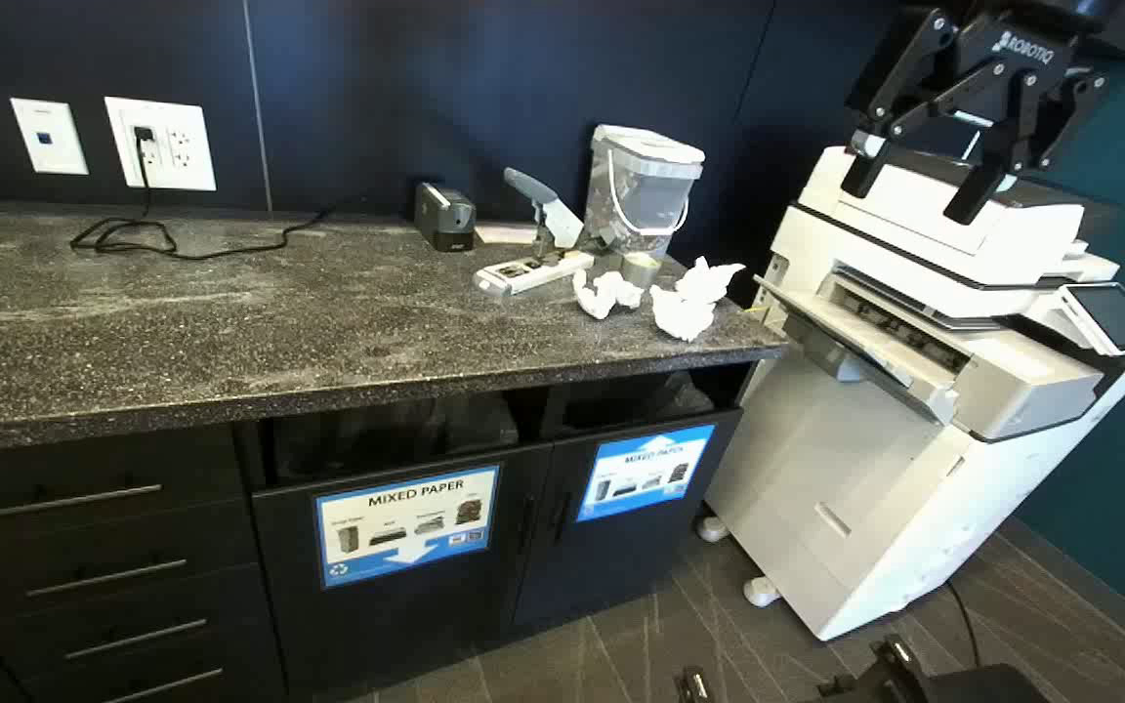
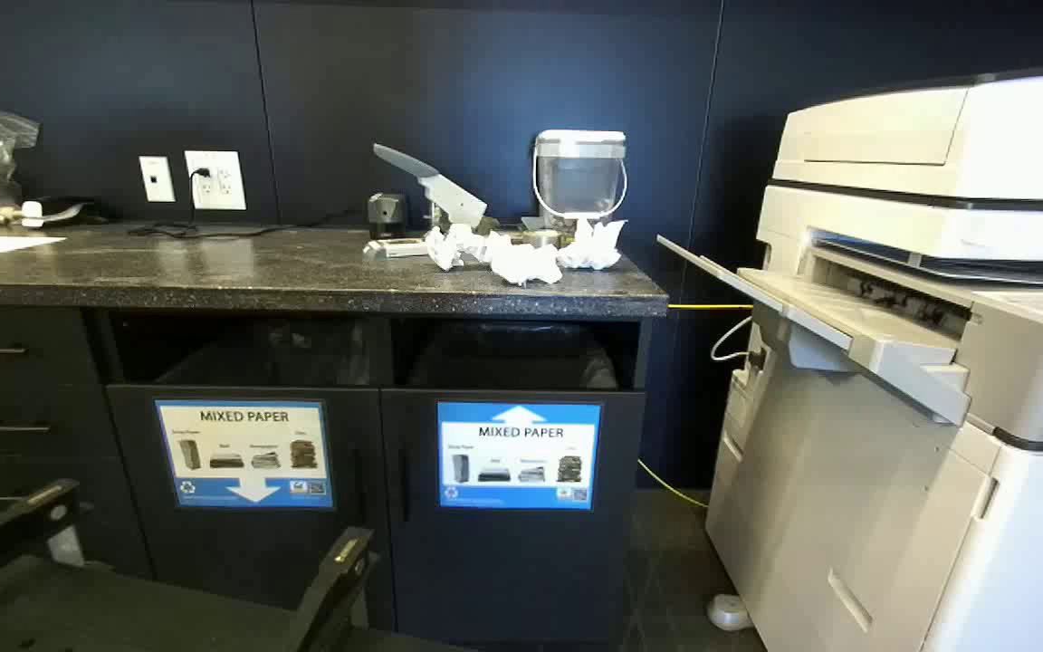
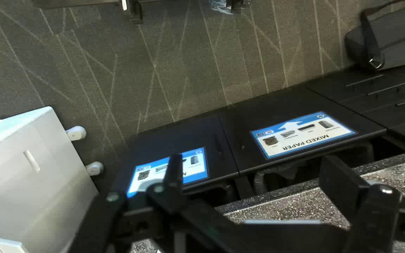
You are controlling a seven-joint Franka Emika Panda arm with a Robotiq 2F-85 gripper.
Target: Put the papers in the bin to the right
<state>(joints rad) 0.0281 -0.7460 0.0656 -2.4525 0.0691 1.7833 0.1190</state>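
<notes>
Dark speckled tabletop (image 2: 241, 258) holds the papers (image 2: 526, 261) above the right-hand bin (image 2: 512, 561). Pickup seems the step: the end effector (image 1: 912, 197), spread and empty, should next reach and close on one.

3 crumpled white papers (image 2: 523, 261) lie on the counter (image 2: 241, 264) above the dark right-hand bin (image 2: 517, 548).

Reads MIXED PAPER on down-arrow label (image 2: 245, 455) of left bin (image 2: 241, 551) and up-arrow label (image 2: 520, 456) of right bin (image 2: 508, 570), ROBOTIQ on gripper (image 1: 914, 188).
</notes>
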